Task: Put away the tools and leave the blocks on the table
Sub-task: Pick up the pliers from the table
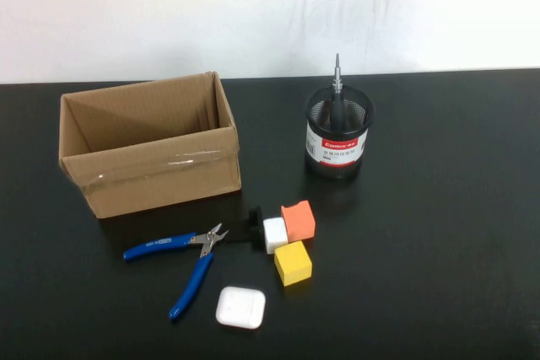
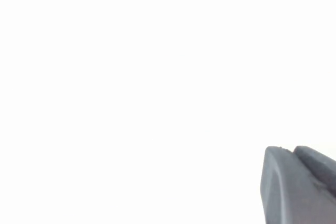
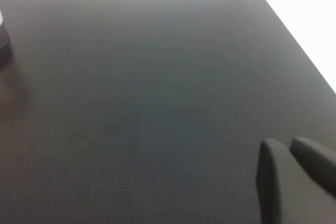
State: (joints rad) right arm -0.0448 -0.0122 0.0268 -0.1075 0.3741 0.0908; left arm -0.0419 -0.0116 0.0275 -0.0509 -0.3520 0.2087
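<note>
As pincers [image 2: 299, 190] [image 3: 294, 182] hover, pliers [image 1: 204, 243] point right.

Raised front view; wrist close-ups.

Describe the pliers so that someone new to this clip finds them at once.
Start at the cardboard box on the table's left. Just in front of it lie the pliers, blue handles splayed, metal jaws pointing toward the blocks. Nothing else is blue. Neither the left gripper nor the right gripper is near.
</note>
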